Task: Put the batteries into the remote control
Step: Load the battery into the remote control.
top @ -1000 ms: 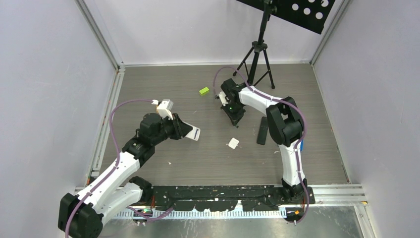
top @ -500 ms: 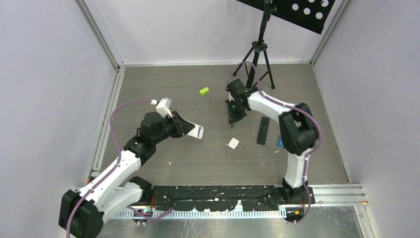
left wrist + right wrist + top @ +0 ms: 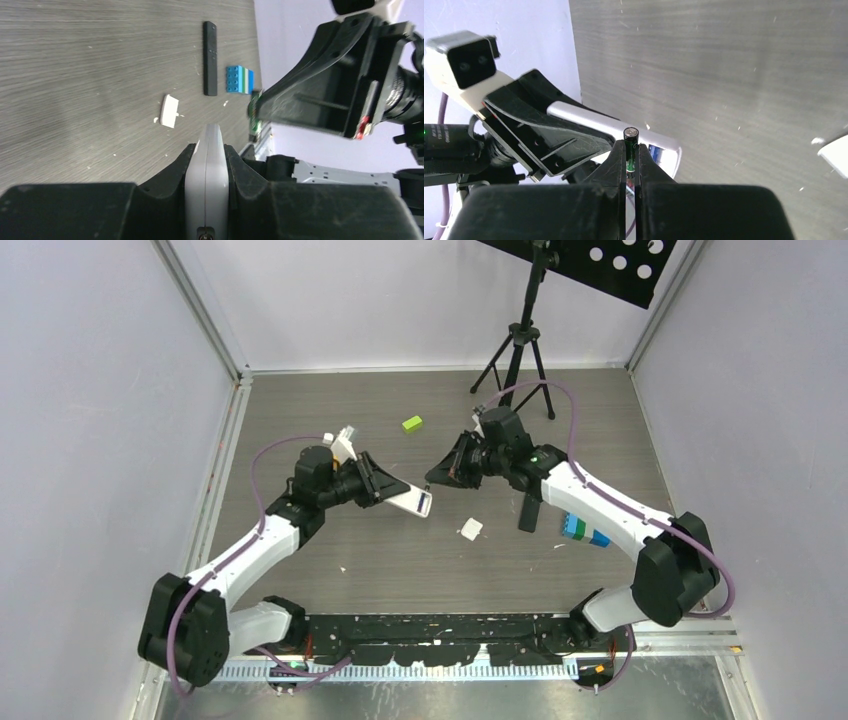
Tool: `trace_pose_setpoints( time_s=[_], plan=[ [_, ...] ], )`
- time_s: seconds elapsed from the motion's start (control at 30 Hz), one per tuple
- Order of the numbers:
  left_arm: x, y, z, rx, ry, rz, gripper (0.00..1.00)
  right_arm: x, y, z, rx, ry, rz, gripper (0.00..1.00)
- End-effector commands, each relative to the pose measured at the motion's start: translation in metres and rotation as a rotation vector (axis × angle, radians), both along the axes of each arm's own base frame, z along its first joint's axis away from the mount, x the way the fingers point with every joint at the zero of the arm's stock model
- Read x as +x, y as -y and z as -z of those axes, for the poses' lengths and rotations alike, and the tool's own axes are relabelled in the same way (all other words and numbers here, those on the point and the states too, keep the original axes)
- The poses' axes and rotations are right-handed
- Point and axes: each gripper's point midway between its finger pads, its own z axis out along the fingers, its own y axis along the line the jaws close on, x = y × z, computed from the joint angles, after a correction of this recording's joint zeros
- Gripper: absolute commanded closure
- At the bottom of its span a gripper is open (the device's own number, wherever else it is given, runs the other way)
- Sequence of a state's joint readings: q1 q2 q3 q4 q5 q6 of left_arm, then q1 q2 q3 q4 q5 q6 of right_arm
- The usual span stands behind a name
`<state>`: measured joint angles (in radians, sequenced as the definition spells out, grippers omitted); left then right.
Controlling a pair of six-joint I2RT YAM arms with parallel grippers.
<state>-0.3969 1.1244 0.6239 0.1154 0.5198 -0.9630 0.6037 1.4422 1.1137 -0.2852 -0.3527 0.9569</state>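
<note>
Grey wood-grain worktop (image 3: 330,570), pale walls, tripod (image 3: 517,360) at 12 o'clock.

We list the remote (image 3: 408,501): white, held off the worktop left of centre, clamped edgewise in the left jaws, open end pointing to 3 o'clock.

We list one battery (image 3: 630,136): dark with green, pinched upright in the right jaws, close to that open end but apart from it.

Loose items: white cover (image 3: 470,529) at 5 o'clock of the gap; black remote (image 3: 529,508) and blue blocks (image 3: 583,530) at 4 o'clock; green block (image 3: 412,424) at 11.

Progress, as we judge it: cover off, one battery in hand, one blue one seated. Insertion remains; the other battery is in view in the compartment.
</note>
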Motion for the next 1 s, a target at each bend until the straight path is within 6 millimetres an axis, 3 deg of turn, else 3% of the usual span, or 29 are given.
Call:
trace_pose_setpoints(
  time_s=[0.0, 0.33, 0.97],
  plan=[
    [0.001, 0.018, -0.043, -0.124, 0.090, 0.109, 1.00, -0.026, -0.007, -0.008, 0.046, -0.118, 0.056, 1.00],
    [0.003, 0.025, -0.048, -0.134, 0.121, 0.157, 1.00, -0.043, 0.010, 0.007, 0.021, -0.191, 0.182, 1.00],
    [0.002, 0.029, -0.041, -0.156, 0.128, 0.196, 1.00, -0.053, -0.008, 0.027, 0.022, -0.278, 0.156, 0.98]
  ],
)
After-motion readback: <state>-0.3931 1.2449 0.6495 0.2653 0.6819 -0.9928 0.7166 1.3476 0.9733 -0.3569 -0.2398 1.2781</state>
